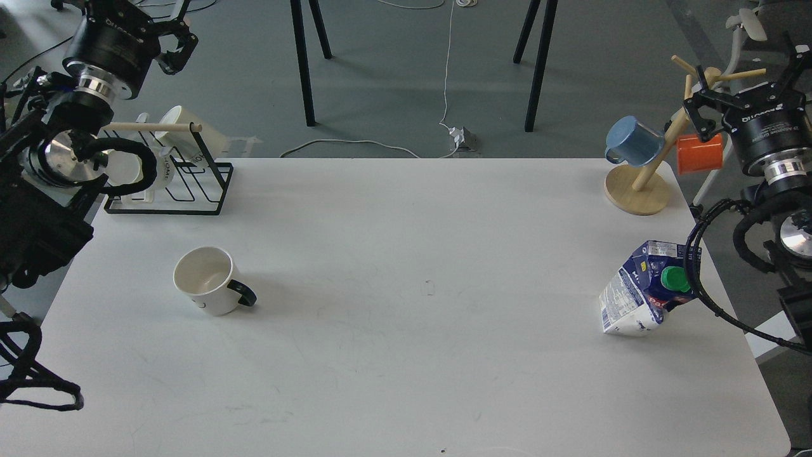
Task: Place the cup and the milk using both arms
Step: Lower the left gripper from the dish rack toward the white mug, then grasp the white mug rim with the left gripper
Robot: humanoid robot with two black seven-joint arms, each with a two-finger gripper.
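Now, near to far:
Cup (208, 281): upright near the table's (406, 355) left edge, handle toward the right, nothing touching it.
Milk (642, 292): standing by the right edge, dented, green cap facing right.
Rack (171, 184): far left corner.
Mug tree (647, 171): far right corner, blue mug (633, 141) and orange mug (699, 153) hung on it.
Left gripper (174, 35): raised beyond the far left corner, fingers spread, empty.
Right gripper (742, 86): raised off the right edge, fingers spread, empty.

The cup (210, 280) is sitting near the table's (406, 355) left edge; the milk (647, 289) is standing near its right edge. A wire rack (171, 184) is occupying the back-left corner, a mug tree (641, 181) the back-right corner.
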